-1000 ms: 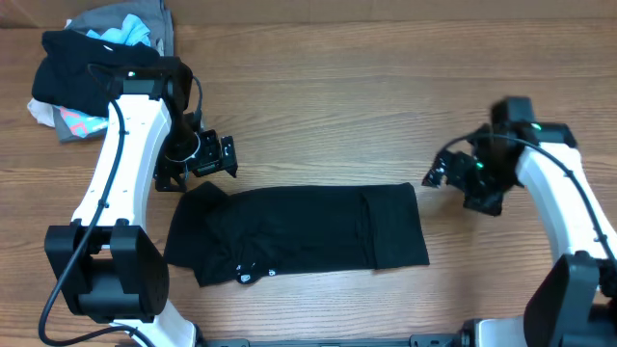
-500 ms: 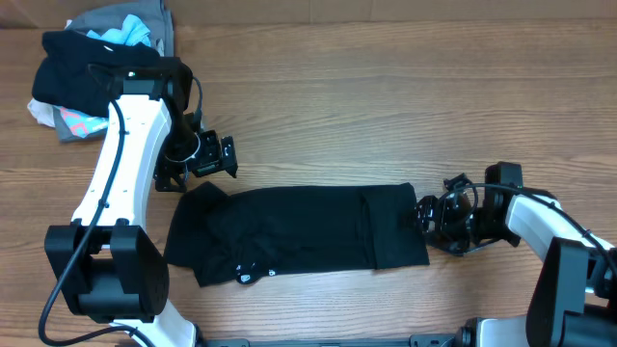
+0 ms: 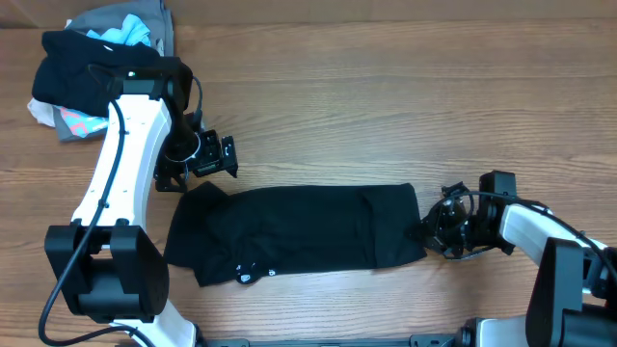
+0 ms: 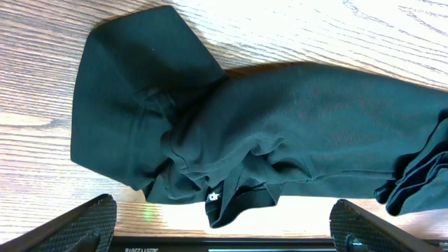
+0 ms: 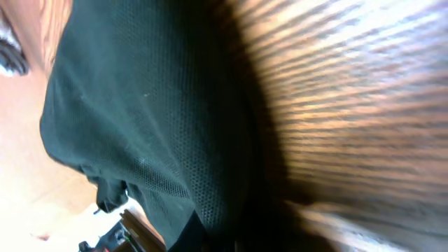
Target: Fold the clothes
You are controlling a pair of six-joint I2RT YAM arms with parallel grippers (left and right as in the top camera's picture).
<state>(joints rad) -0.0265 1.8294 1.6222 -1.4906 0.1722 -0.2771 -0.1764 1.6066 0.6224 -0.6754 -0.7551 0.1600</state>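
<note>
The clothes (image 3: 299,236), a black T-shirt, lie as a long folded strip across the front of the wooden table, with a small white tag (image 3: 246,277) near the front left. My left gripper (image 3: 198,159) hovers open just behind the strip's left end. In the left wrist view the rumpled fabric (image 4: 280,126) and tag (image 4: 213,197) lie beyond the wide-apart fingers (image 4: 91,224). My right gripper (image 3: 431,229) sits low at the strip's right edge, shut on the fabric. Black cloth (image 5: 140,126) covers the left half of the right wrist view right down to the jaws.
A heap of mixed black, grey, light-blue and pink garments (image 3: 96,67) sits at the back left corner, beside the left arm. Bare wood (image 3: 386,96) stretches behind the shirt.
The right arm came down and left from the back right to the shirt's right edge, and its jaws closed there. The left arm and gripper stayed put.
</note>
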